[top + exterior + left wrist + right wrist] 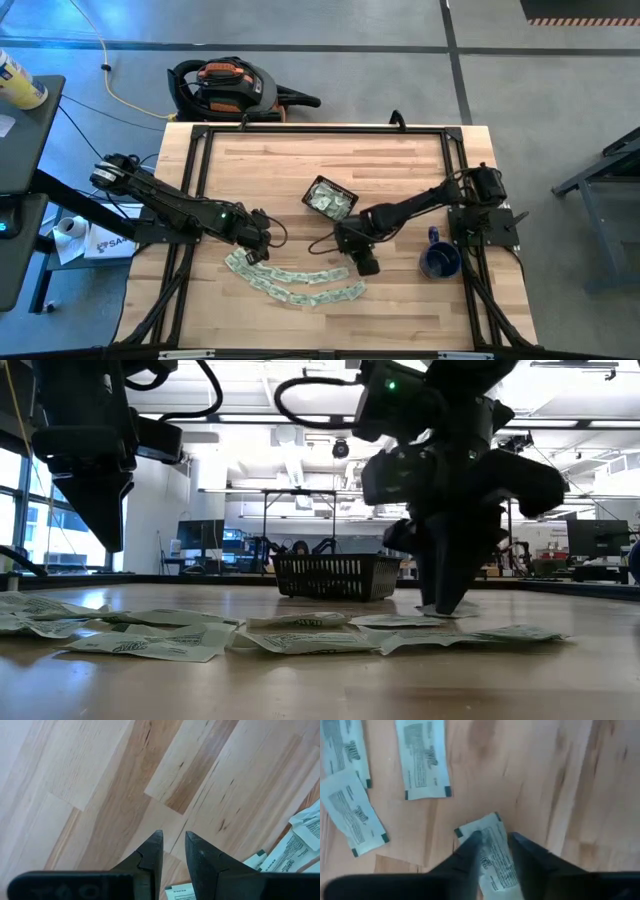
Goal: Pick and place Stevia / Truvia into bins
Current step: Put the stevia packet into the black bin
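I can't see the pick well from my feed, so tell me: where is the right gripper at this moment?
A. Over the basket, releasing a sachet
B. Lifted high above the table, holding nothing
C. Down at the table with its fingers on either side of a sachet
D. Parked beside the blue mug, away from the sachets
C: the right wrist view shows the right gripper straddling a sachet on the table, away from the basket.

Desk (pixel 400 170): pale butcher-block wood, smooth satin finish. Sachets (pixel 300 285): matt printed paper, slightly creased. Basket (pixel 336 575): dark slatted plastic.
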